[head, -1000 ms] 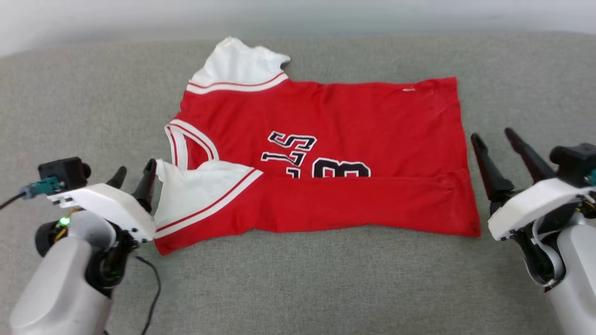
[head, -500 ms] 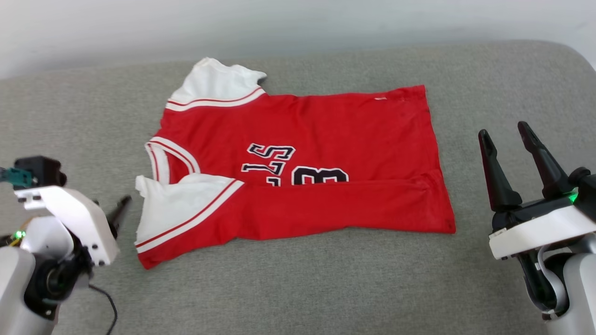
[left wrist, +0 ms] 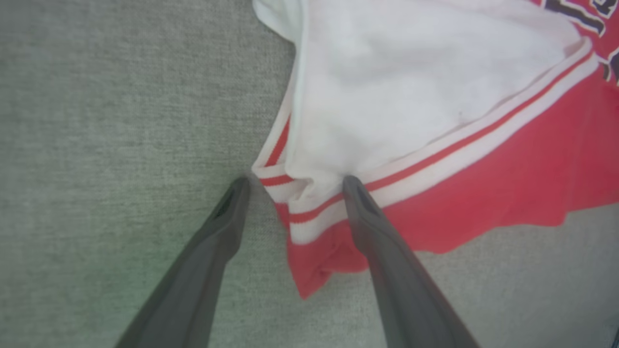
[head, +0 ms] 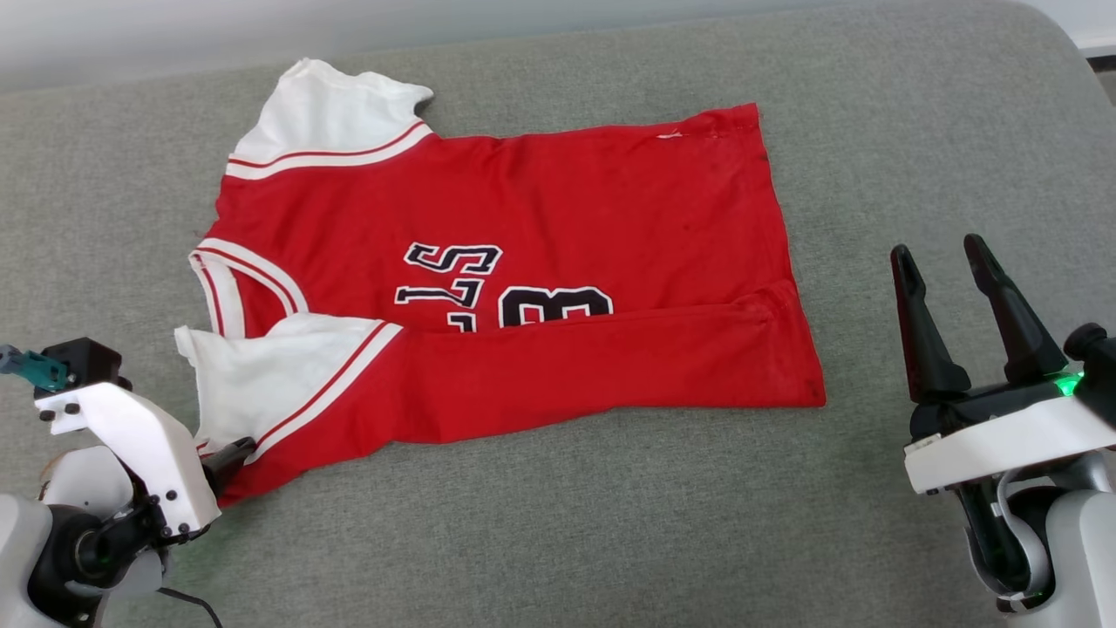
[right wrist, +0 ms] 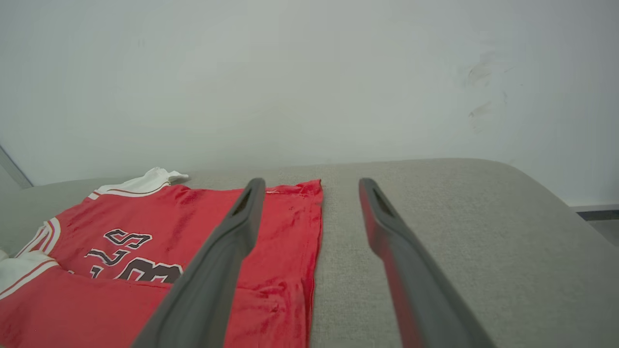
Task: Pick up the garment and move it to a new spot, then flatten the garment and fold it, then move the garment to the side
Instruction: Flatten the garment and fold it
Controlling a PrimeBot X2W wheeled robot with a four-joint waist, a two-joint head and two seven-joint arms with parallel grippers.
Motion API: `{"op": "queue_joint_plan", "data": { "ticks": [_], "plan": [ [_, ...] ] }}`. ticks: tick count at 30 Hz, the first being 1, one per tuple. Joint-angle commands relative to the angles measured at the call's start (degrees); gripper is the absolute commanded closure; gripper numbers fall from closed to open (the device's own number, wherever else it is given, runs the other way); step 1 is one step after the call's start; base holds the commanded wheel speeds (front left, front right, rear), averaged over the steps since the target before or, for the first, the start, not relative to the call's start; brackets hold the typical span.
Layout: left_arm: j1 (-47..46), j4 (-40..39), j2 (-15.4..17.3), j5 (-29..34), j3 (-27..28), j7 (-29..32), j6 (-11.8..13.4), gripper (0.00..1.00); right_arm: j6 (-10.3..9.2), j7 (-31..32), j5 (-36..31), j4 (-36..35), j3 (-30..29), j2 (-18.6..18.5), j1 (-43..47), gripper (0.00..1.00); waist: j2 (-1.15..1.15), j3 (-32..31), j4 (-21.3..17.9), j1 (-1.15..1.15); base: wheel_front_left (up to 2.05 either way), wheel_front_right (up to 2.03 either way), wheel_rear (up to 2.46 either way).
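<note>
left hand point(left wrist: 296, 181) now astride garment point(head: 567, 192) corner — fingers point(left wrist: 213, 241) spread

A: What lies ahead of the left gripper point(left wrist: 295, 181)?
B: A red jersey T-shirt with a white sleeve and red-and-white striped trim point(left wrist: 411, 96), spread on grey woven upholstery point(left wrist: 96, 145).
A: And its two dark fingers point(left wrist: 203, 270)?
B: Spread wide, gripping nothing. The sleeve's trimmed corner sits between their tips. One tip overlaps the trim, and the other is over bare upholstery just beside it.
</note>
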Motion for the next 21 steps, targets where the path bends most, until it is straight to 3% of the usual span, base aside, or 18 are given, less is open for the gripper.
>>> {"op": "queue_joint_plan", "data": {
  "ticks": [1, 2, 3, 11, 21],
  "plan": [
    [1.7, 1.6, -2.3, -0.8, -2.1, 1.2, -0.5, 0.51, -0.04, 0.3, 0.5, 0.3, -0.5, 0.3, 0.5, 0.0, 0.0, 0.3, -0.5, 0.0, 0.0, 0.0, 0.0],
    [1.6, 1.8, -2.6, -0.6, -2.3, 0.6, -0.7, 0.83, -0.04, 0.6, 0.7, 0.6, -0.9, 0.2, 0.6, 0.0, 0.0, 0.3, -0.5, 0.0, 0.0, 0.0, 0.0],
    [1.5, 2.1, -3.1, -0.4, -2.2, -0.2, -0.8, 1.0, -0.04, 1.0, 1.0, 0.8, -1.2, 0.2, 0.7, 0.0, 0.0, 0.3, -0.5, 0.0, 0.0, 0.0, 0.0],
    [-0.8, 1.5, -3.0, 2.7, 0.0, -7.9, -1.2, 1.0, -0.04, 9.0, 5.3, 1.7, -3.7, -1.8, 1.1, 0.0, 0.0, -1.4, 1.1, 0.0, 0.0, 0.0, 0.0],
    [-2.7, -7.5, -3.1, 7.2, 0.3, -13.1, 1.1, 1.0, -0.04, 37.8, 10.5, 6.6, -3.7, -6.1, -1.3, 0.0, 0.0, -0.9, 4.9, 0.0, 0.0, 0.0, 0.0]
  ]
}}
